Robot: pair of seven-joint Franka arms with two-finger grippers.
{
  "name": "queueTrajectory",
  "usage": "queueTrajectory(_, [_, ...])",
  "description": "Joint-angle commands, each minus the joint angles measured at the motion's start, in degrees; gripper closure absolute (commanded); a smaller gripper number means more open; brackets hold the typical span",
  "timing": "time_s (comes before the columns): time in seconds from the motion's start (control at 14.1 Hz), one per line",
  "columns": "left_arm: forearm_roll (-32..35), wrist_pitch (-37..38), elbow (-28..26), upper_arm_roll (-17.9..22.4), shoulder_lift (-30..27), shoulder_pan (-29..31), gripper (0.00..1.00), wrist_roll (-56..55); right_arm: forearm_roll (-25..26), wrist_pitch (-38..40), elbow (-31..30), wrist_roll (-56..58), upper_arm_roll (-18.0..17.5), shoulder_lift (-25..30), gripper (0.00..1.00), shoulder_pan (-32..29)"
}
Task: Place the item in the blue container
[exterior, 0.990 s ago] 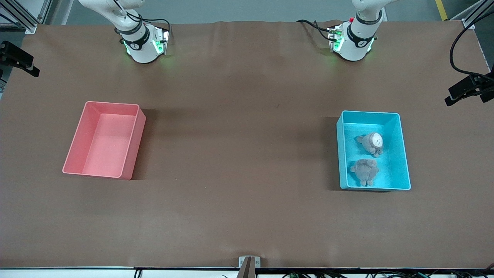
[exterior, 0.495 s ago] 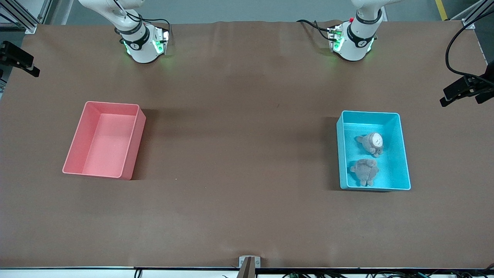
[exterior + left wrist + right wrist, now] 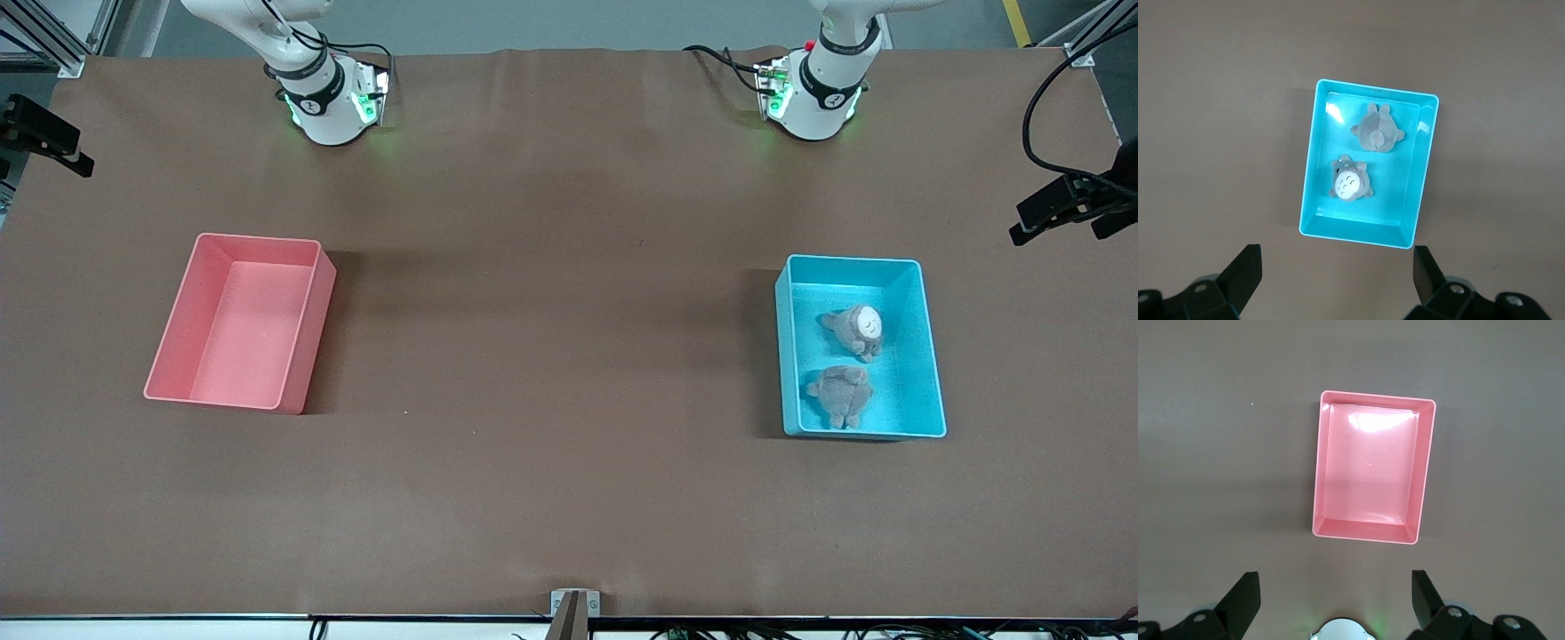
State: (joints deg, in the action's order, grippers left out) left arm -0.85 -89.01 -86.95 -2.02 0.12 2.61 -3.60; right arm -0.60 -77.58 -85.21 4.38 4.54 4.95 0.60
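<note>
The light blue container [image 3: 927, 356] stands toward the left arm's end of the table. Two grey plush toys lie in it: one with a white face [image 3: 858, 330], and one with its back up [image 3: 839, 395] nearer the front camera. From high above, the left wrist view shows the container [image 3: 1401, 175] and both toys [image 3: 1351, 180] [image 3: 1377, 128]. My left gripper [image 3: 1336, 267] hangs open and empty, well above the table beside the container. My right gripper [image 3: 1335, 587] is open and empty too, high over the table beside the pink bin.
An empty pink bin [image 3: 249, 333] of the same shape stands toward the right arm's end, also seen in the right wrist view [image 3: 1368, 473]. Brown table surface [image 3: 551, 356] stretches between the two bins. Both arm bases stand at the table's back edge.
The dark parts of the left arm at the front view's edge have shifted slightly inward. The bins and both toys have not moved.
</note>
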Motion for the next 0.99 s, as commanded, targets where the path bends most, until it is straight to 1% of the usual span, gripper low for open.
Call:
queueTrajectory(0.0, [-0.7, 1.2, 1.4, 1.7, 0.2, -1.7, 0.00, -0.1, -0.5, 0.1, -0.5, 0.3, 0.3, 0.4, 0.00, 0.6])
queueTrajectory(0.42, [-0.5, 1.2, 1.5, 1.7, 0.1, -2.4, 0.00, 0.6, -0.5, -0.1, -0.5, 0.3, 0.3, 0.4, 0.00, 0.7])
queueTrajectory(0.57, [-0.2, 1.2, 1.6, 2.2, -0.1, -3.7, 0.00, 0.6, -0.5, -0.1, -0.5, 0.3, 0.3, 0.4, 0.00, 0.6])
queueTrajectory(0.78, [-0.4, 1.2, 1.6, 1.9, -0.1, -3.3, 0.00, 0.9, -0.6, -0.1, -0.5, -0.4, 0.3, 0.4, 0.00, 0.6])
queueTrajectory(0.92, [-0.2, 1.2, 1.6, 1.9, -0.1, -3.4, 0.00, 1.0, -1.8, 0.1, -0.5, -0.9, 0.3, 0.4, 0.00, 0.5])
